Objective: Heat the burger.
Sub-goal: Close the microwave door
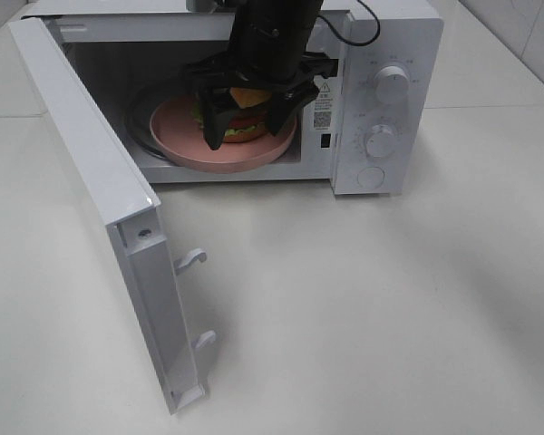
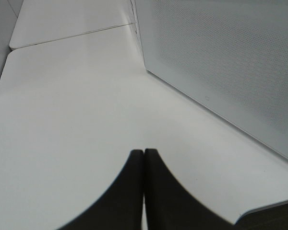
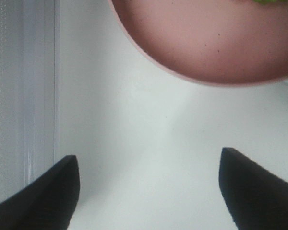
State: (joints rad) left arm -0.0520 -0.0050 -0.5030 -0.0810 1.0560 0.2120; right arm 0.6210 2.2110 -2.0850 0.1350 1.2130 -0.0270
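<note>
On the white counter (image 1: 390,317) the microwave (image 1: 390,54) stands with its door (image 1: 91,172) swung wide toward the left arm's side, and inside the cavity a pink plate (image 1: 177,136) carries the burger (image 1: 252,96). The right claw (image 1: 246,134) hangs at the oven's mouth, jaws spread wide and empty. The plate's rim lies straight ahead of them and apart, the burger deeper in. The left claw (image 2: 144,152), pressed shut on nothing, sits high over the counter beside a perforated panel (image 2: 221,62), probably the door, so that arm looks nearer for closing it.
</note>
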